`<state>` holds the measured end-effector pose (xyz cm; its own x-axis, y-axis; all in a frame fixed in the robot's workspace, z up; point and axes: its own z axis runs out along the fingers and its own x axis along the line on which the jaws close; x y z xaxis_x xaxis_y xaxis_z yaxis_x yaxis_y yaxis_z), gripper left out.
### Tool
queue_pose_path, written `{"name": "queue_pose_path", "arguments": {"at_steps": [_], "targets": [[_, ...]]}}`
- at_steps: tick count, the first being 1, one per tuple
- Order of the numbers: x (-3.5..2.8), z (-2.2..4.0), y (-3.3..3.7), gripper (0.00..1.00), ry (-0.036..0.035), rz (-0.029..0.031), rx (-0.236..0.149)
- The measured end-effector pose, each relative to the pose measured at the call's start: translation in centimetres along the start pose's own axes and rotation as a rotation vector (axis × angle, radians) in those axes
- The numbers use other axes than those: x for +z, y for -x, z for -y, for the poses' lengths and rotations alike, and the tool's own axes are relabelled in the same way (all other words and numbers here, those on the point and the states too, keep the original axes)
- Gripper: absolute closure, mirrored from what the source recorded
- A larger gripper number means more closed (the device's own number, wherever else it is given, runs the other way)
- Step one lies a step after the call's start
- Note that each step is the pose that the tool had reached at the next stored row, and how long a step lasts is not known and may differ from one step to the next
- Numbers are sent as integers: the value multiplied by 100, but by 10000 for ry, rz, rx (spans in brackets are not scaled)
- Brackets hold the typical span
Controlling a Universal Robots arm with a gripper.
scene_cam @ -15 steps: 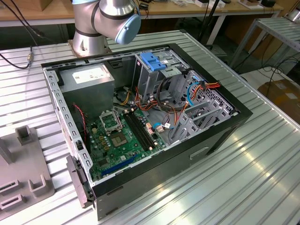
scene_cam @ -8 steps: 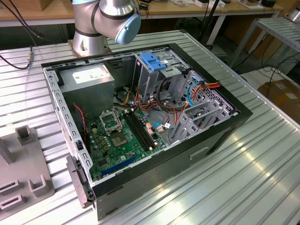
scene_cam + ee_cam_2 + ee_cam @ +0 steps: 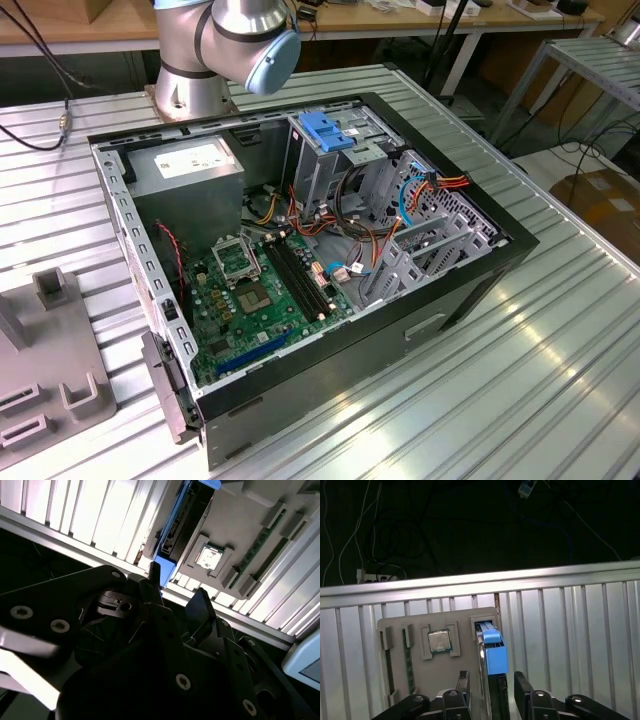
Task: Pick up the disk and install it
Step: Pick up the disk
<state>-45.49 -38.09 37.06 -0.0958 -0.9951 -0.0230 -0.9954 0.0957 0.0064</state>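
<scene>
Two fingers of the gripper [image 3: 491,676] are spread and still well above the disk [image 3: 492,652], not yet around it; no pad looks pressed against it yet. The disk stands on edge directly beneath the gripper, in a slot of the grey holder [image 3: 445,620] on the ribbed tabletop [image 3: 580,630]. Its thin blue-framed edge points up at the gripper and its flat faces are turned toward the fingers. Its long axis appears to run along the slot, crosswise to the line on which the fingers close, though how deep it sits is hidden. In the second wrist view the blue corner of the disk [image 3: 167,564] shows below and between the fingertips of the gripper [image 3: 177,580], nearer one finger than the other. If that offset is real, closing once lowered could push the disk sideways and jam it in the slot, so the holder might lift with it. A grip on the plastic frame alone could slip. The processor chip [image 3: 440,641] lies below and to the side of one finger and could be knocked.
</scene>
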Motion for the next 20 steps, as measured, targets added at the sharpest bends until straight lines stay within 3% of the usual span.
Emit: {"name": "queue_pose_path", "arguments": {"at_steps": [14,15,17,20], "targets": [[32,0,-1,52,0,0,-1],[32,0,-1,51,1,0,-1],[34,0,-1,38,0,0,-1],[35,0,-1,38,0,0,-1]]}}
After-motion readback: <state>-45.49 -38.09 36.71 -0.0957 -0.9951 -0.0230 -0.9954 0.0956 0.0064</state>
